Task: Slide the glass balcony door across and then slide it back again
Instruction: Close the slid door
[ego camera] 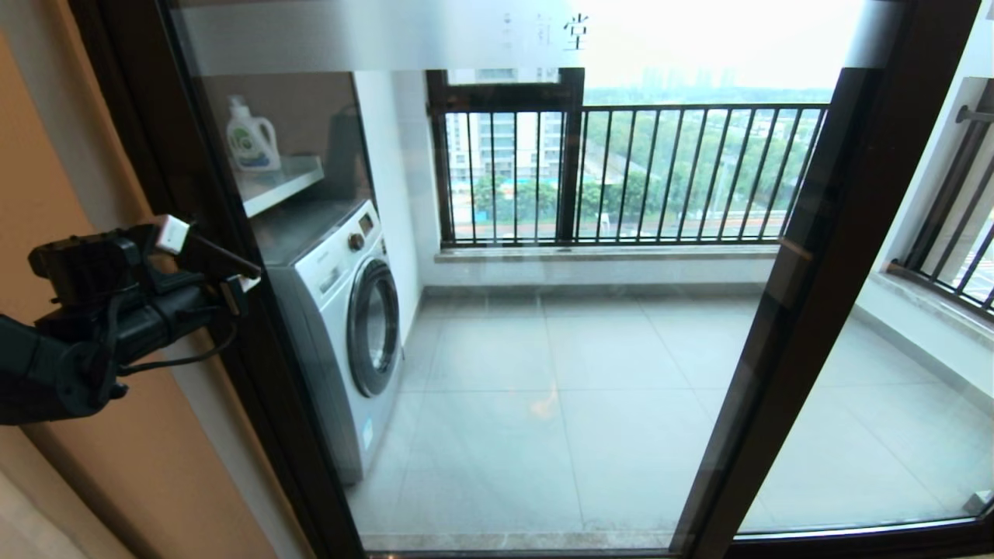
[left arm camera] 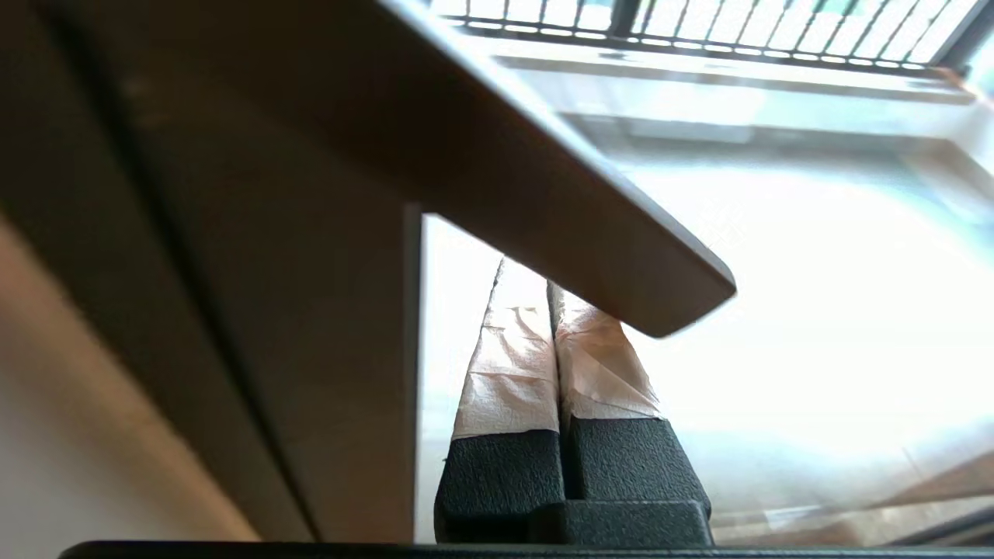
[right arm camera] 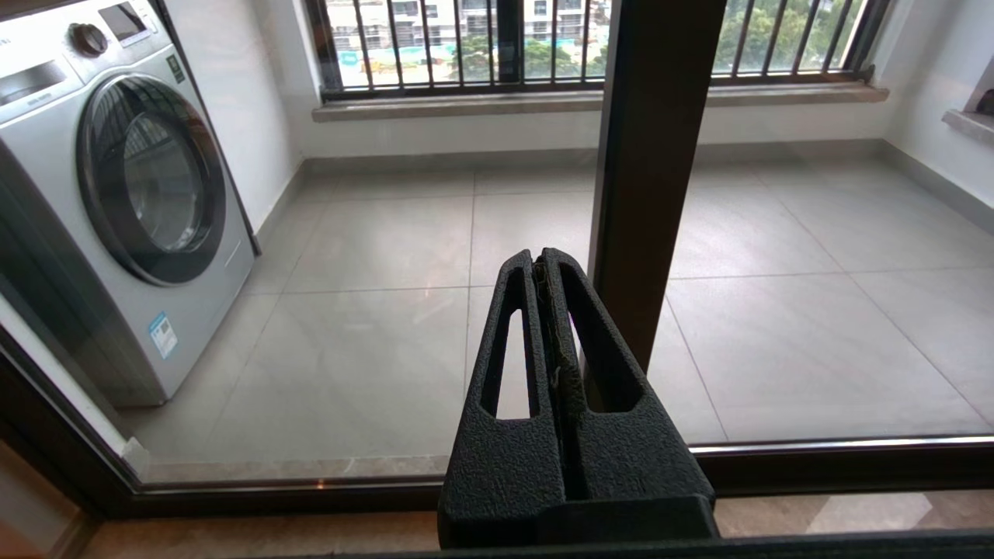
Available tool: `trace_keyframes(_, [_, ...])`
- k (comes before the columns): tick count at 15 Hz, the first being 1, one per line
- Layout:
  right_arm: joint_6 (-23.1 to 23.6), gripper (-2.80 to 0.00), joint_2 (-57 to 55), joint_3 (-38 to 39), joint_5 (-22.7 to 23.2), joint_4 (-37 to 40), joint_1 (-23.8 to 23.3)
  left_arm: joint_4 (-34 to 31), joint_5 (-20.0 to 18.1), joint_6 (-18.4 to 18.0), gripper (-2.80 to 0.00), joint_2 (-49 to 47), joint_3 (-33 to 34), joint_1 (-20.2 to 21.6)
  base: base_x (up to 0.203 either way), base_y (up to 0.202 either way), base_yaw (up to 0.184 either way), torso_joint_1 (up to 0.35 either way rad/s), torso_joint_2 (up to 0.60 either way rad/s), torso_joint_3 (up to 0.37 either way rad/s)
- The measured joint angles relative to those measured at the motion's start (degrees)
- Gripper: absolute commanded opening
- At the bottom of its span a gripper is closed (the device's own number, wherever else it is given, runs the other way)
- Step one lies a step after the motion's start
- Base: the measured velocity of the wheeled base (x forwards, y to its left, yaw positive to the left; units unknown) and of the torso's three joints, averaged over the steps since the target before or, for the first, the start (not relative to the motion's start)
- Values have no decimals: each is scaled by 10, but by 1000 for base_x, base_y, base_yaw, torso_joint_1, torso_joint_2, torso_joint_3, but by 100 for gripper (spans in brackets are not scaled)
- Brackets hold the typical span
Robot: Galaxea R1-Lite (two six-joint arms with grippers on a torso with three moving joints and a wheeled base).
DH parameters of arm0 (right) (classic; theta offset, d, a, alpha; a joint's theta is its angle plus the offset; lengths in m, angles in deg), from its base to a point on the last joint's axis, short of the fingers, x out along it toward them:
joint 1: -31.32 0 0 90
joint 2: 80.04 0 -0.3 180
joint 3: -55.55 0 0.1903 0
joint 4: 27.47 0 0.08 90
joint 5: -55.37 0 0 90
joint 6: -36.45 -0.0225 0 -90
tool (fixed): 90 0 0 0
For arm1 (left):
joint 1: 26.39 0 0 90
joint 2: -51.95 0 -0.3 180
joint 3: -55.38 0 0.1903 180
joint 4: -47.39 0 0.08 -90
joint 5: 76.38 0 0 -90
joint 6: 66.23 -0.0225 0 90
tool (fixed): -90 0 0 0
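Far left in the head view: left pincer [ego camera: 233, 268], raised against the dark frame at the left edge of the glass balcony door [ego camera: 543, 349]. In the left wrist view, taped fingers [left arm camera: 512, 365] pressed together with nothing between them, tips tucked under the door's dark bar handle [left arm camera: 543, 202]; contact with the handle cannot be told.

Just beyond, behind the glass: one white shelf [ego camera: 279, 186] carrying one white detergent bottle [ego camera: 252, 138] with a green label. Below it, one white front-loading washing machine [ego camera: 349, 310], round door shut, contents not visible.

Centre: door spanning the view, glass panel clear, frosted strip [ego camera: 373, 35] with Chinese characters across the top. Through it, grey tiled balcony floor [ego camera: 559, 404] and black railing [ego camera: 621, 171].

Right of centre: one dark vertical frame post [ego camera: 808, 256], a second pane beyond.

Right pincer [right arm camera: 543, 260], seen only in its own wrist view: closed, empty, low before the glass near that post.
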Motion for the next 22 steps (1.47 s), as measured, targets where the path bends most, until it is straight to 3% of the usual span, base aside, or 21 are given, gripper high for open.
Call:
trace_keyframes(5, [0, -280, 0, 0, 0, 0, 0, 0, 2, 2, -280, 25, -5, -5, 0, 0, 0, 0, 0, 0])
trace_keyframes(9, [0, -280, 0, 0, 0, 0, 0, 1, 40, 3, -280, 35, -13, -5, 0, 0, 0, 0, 0, 0])
trace_keyframes(15, [0, -280, 0, 0, 0, 0, 0, 0, 41, 4, -280, 45, 11, -4, 0, 0, 0, 0, 0, 0])
trace_keyframes(18, [0, -280, 0, 0, 0, 0, 0, 1, 34, 1, -280, 60, 54, 39, 0, 0, 0, 0, 0, 0])
trace_keyframes(22, [0, -280, 0, 0, 0, 0, 0, 1, 23, 2, -280, 90, 62, 111, 0, 0, 0, 0, 0, 0])
